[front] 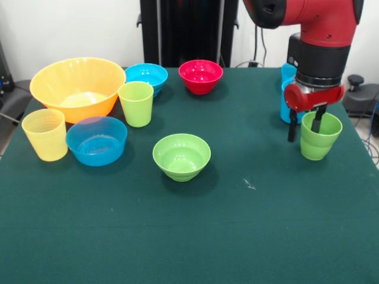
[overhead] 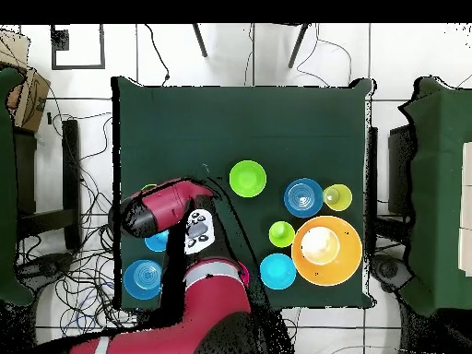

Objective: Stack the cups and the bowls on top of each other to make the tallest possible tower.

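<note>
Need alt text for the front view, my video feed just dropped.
The gripper straddles the rim of the green stepped cup at the table's right, one finger inside. A green bowl sits mid-table; other bowls and cups cluster left.

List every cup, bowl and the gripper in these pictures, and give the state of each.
Gripper: astride green stepped cup's rim.
Green stepped cup: upright.
Sky blue cup: upright, behind gripper.
Yellow-green cup: upright, empty.
Pale yellow cup: upright, empty.
Bowls, all upright, unstacked: green, red, yellow-orange and the blue ones.
</note>
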`<state>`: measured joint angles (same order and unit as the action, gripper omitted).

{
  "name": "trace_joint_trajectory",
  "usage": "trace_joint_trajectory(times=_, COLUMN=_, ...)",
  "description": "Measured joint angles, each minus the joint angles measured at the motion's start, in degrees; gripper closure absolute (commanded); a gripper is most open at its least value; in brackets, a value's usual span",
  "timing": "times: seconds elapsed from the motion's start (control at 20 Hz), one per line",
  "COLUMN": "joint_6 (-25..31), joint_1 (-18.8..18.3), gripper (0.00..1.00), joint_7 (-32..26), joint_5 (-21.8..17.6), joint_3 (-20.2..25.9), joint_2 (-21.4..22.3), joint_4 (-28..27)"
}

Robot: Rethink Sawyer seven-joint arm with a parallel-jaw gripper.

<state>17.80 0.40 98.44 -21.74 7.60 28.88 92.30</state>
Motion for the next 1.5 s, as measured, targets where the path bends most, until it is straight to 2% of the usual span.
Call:
trace_joint_trajectory(times=0.5, joint_6=-5.3, joint_1=0.6, gripper=0.0, joint_7=0.7, joint_5=0.0, joint_3=-2.5, joint_2=-3.3, joint_4=0.0)
trace_joint_trajectory(times=0.75, joint_6=-6.0, joint_1=0.8, gripper=0.0, joint_7=0.7, joint_5=0.0, joint_3=-3.6, joint_2=-3.9, joint_4=0.0)
trace_joint_trajectory(times=0.8, joint_6=-6.1, joint_1=0.8, gripper=1.0, joint_7=0.7, joint_5=0.2, joint_3=-3.6, joint_2=-3.8, joint_4=0.0)
trace_joint_trajectory(times=1.05, joint_6=-6.0, joint_1=1.2, gripper=1.0, joint_7=0.7, joint_5=0.9, joint_3=-3.7, joint_2=-2.4, joint_4=-0.4)
trace_joint_trajectory(times=1.5, joint_6=-6.0, joint_1=1.2, gripper=1.0, joint_7=0.7, joint_5=0.9, joint_3=-4.0, joint_2=-2.6, joint_4=-0.5)
